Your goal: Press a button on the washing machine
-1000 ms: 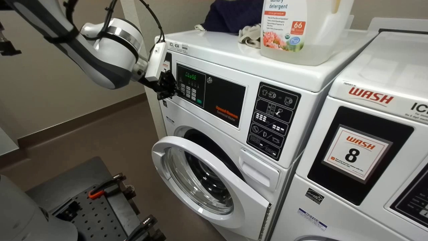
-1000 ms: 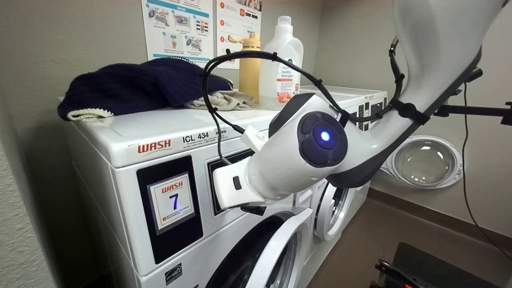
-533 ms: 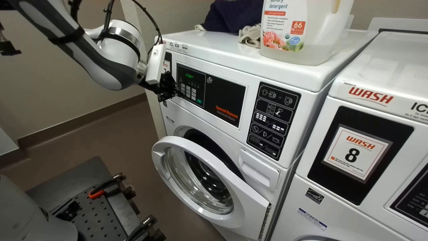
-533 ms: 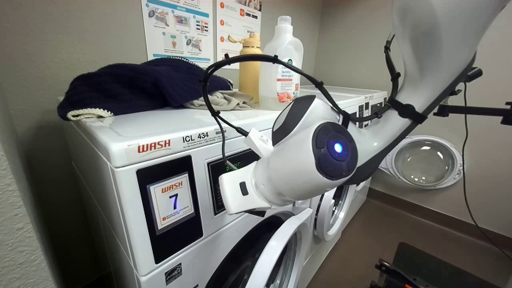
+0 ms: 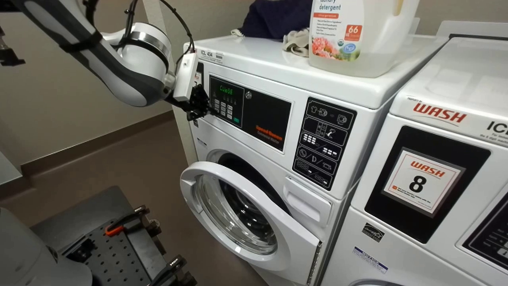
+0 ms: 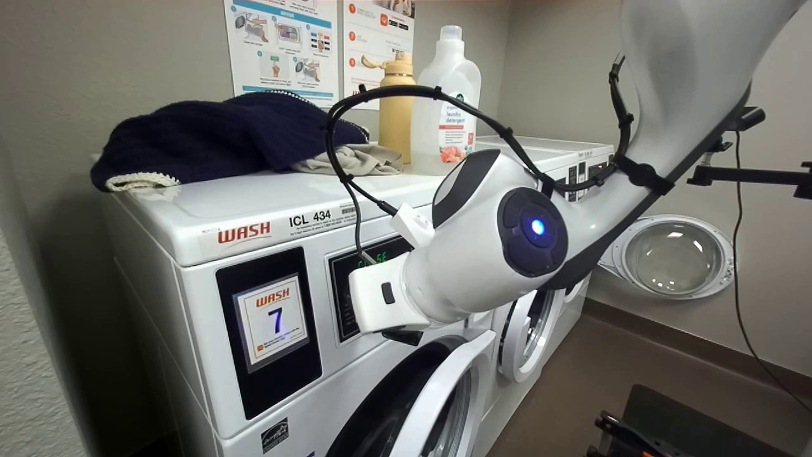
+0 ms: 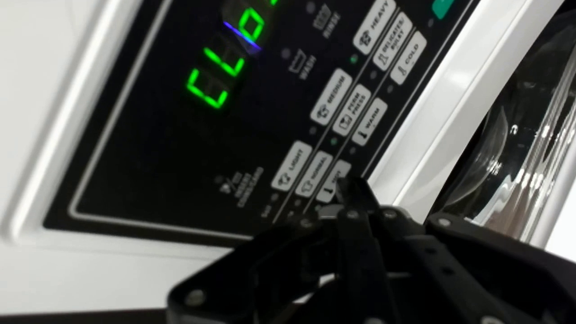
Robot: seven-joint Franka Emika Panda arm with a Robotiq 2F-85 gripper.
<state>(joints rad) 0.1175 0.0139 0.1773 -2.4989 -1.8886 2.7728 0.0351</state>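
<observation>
The washing machine is a white front-loader in both exterior views. Its wide dark control panel has a keypad at one end with a green display reading "CLOSE". My gripper is shut and empty at the keypad's lower edge. In the wrist view its fingertips overlap the end of the HOT button; I cannot tell whether they touch it. The NORMAL and LIGHT buttons lie beside it. In an exterior view the wrist hides the fingertips.
The round door stands open below the panel. A detergent bottle, dark blue cloth and yellow bottle stand or lie on top. A second washer labelled 8 stands alongside. A wall is near the other side.
The arm's wrist has tilted and shifted slightly, mostly in the earlier half second, with the fingertips staying by the keypad. The display changed from "CLOSE" to "door" and back to "CLOSE".
</observation>
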